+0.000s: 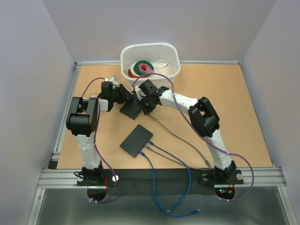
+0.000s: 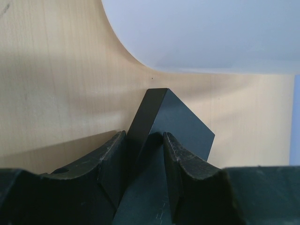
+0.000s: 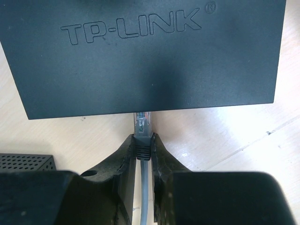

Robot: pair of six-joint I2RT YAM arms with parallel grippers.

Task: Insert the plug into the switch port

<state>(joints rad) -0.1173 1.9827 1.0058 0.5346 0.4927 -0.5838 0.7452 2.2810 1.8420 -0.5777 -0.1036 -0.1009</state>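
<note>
Top view: the two arms meet over the switch (image 1: 131, 111), which lies on the surface (image 1: 225, 103) just before a white tub (image 1: 126, 60) holding coloured rolls (image 1: 142, 69). The left end effector (image 1: 123, 96) is at the switch's left, the right end effector (image 1: 143, 101) at its right. A second black box (image 1: 137, 140) with blue cables (image 1: 154, 173) lies nearer the bases.

Left wrist: the left end effector (image 2: 140, 157) is clamped on a corner of the switch (image 2: 180, 122), with the tub (image 2: 201, 33) beyond it.

Right wrist: the right end effector (image 3: 142, 150) pinches the plug (image 3: 142, 125), whose clear tip meets the near edge of the switch (image 3: 140, 56).
</note>
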